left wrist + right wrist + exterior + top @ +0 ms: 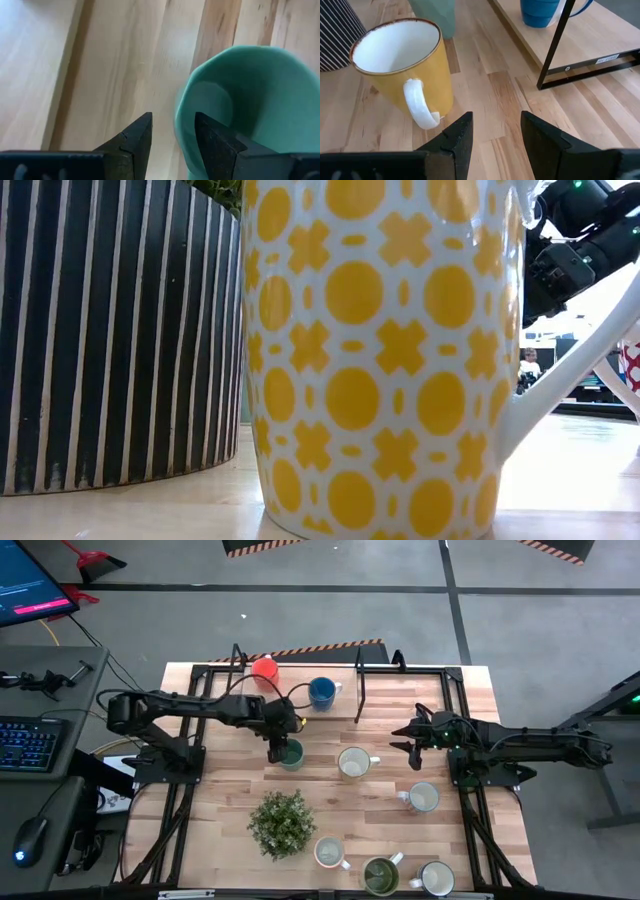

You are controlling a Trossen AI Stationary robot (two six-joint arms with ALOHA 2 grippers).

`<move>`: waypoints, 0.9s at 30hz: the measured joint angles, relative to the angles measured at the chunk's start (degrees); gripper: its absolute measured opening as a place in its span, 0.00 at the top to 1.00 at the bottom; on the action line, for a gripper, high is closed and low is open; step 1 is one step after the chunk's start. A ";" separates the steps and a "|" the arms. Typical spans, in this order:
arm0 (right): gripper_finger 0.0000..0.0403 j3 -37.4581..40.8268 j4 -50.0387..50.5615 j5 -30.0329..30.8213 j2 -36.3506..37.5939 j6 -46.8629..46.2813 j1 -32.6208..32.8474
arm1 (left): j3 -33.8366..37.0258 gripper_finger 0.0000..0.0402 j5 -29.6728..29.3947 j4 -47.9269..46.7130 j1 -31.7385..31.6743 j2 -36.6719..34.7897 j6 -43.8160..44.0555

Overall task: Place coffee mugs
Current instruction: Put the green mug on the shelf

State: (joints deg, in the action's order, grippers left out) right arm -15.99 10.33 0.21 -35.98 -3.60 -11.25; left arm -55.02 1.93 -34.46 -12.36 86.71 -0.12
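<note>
1. Left tool (279, 752) sits over the teal mug (291, 753) mid-tabletop, jaws apart; in the left wrist view one finger (215, 145) is inside the rim and the other outside, straddling the teal wall, not yet clamped.
2. Right tool (411, 737) hovers at the right side, jaws apart, empty; its wrist view looks at the yellow mug (402, 60) with the white handle.
3. Mugs judged ceramic: stiff, fairly heavy for their size, glazed so slippery, and they chip if dropped or knocked.
4. Best hold looks like a pinch across the rim wall, as the left tool is set up for; the handle is the other option but thin and curved.
5. A rim pinch puts the weight below the grip, so the mug may swing or slip; needs a firm squeeze and a slow lift.
6. Already on the raised shelf (380, 705) at the far side: orange mug (264, 668) and blue mug (322, 692).
7. Still on the tabletop (220, 800): the yellow mug (353, 763) right of the teal one, a white mug (423, 798) farther right, and three in the near row, including an olive-green mug (380, 876).
8. Potted plant (282, 823) stands near-side of the teal mug, well apart, not in the lift path.
9. The shelf's black frame post (359, 690) and edge are the likely snag when carrying toward the far side.
</note>
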 joint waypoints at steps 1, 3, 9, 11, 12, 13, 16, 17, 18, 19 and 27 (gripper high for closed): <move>0.64 0.00 0.22 0.00 -0.01 -0.03 0.00 | 0.00 0.65 -0.01 0.19 0.00 0.51 0.00; 0.64 0.00 0.36 -0.03 -0.01 -0.45 0.00 | 0.00 0.65 0.00 0.45 0.00 1.31 0.02; 0.64 0.00 0.65 -0.02 -0.01 -0.46 0.00 | 0.02 0.65 -0.03 3.07 0.00 2.85 -0.01; 0.64 0.00 0.69 -0.02 -0.01 -0.46 0.00 | 0.01 0.65 -0.04 2.79 0.00 2.81 -0.04; 0.64 0.00 0.75 -0.02 0.00 -0.46 0.00 | 0.02 0.65 -0.04 2.96 0.00 2.81 -0.04; 0.64 0.00 0.79 -0.02 -0.01 -0.46 0.00 | 0.02 0.66 -0.04 2.91 0.00 2.81 -0.02; 0.64 0.00 0.96 -0.02 -0.01 -0.46 0.00 | 0.00 0.67 -0.04 2.86 0.00 2.81 -0.08; 0.64 0.00 1.07 -0.02 -0.01 -0.46 0.00 | 0.02 0.68 -0.04 2.82 0.00 2.81 -0.09; 0.64 0.00 1.11 -0.02 0.00 -0.46 -0.01 | 0.00 0.70 -0.04 2.82 0.00 2.81 -0.09; 0.64 0.00 1.15 -0.02 -0.01 -0.46 -0.02 | 0.01 0.71 -0.03 2.82 0.00 2.81 -0.15; 0.64 0.00 1.17 -0.02 -0.01 -0.46 -0.01 | 0.02 0.88 -0.02 2.89 0.04 2.79 -1.79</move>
State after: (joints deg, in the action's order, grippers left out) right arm -15.99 11.51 0.19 -35.99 -4.05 -11.25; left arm -55.00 1.92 -31.57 -12.32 89.49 -1.91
